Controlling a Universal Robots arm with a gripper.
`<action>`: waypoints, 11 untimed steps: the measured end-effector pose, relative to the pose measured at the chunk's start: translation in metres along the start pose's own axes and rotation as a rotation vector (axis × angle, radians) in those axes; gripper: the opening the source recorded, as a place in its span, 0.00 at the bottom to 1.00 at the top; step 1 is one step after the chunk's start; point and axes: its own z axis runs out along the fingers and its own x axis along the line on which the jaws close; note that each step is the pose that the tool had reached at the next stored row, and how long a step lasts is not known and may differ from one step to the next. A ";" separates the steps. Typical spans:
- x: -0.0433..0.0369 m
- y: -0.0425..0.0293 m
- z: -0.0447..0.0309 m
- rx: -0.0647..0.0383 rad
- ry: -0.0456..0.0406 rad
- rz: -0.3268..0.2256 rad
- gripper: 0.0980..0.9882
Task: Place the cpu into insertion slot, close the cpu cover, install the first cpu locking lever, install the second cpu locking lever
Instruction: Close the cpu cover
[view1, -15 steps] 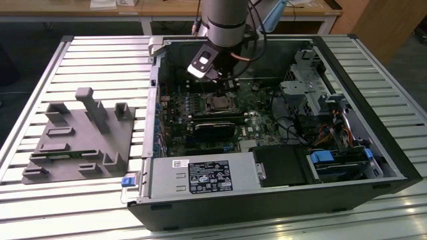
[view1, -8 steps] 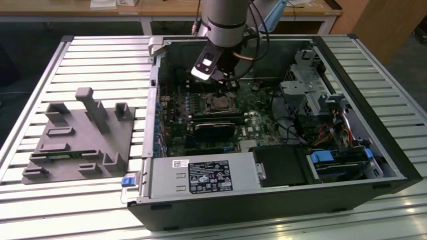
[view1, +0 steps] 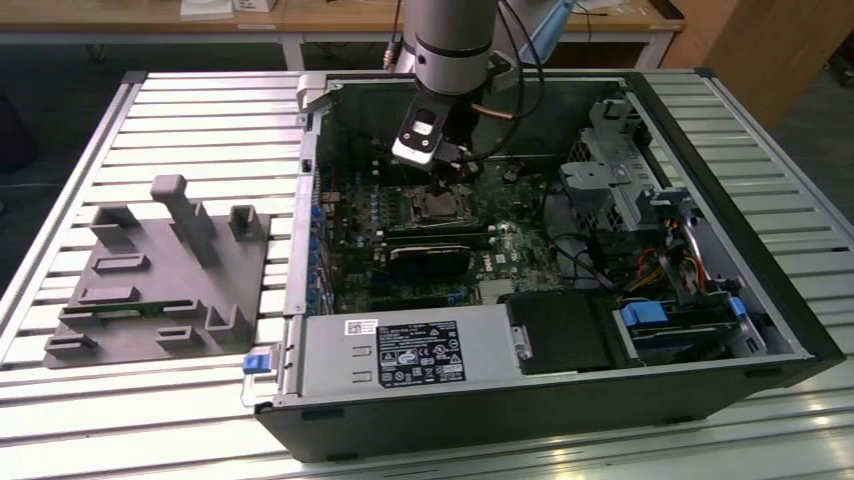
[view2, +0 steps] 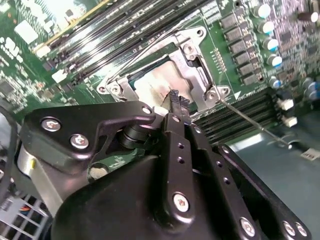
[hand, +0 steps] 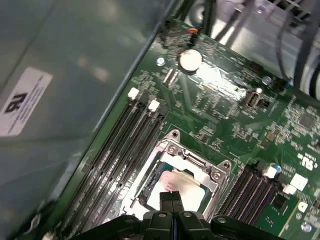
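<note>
The cpu lies silvery side up in the insertion slot in the middle of the green motherboard. A metal cover frame lies around its top. One thin wire lever sticks out sideways over the memory slots. A second wire lever runs along the frame's other side. My gripper hangs just above the cpu's edge. Its fingers are pressed together with nothing between them.
The motherboard sits inside an open black computer case. Memory slots flank the socket, and a black module lies just in front of it. Drive bays and cables crowd the exterior view's right. A grey fixture plate lies on the table at its left.
</note>
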 end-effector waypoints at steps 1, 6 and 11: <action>0.0000 0.0000 0.0001 0.001 -0.0001 -0.018 0.01; 0.0000 0.0000 0.0003 0.005 -0.0005 -0.126 0.01; 0.0000 0.0000 0.0006 0.009 -0.0005 -0.218 0.01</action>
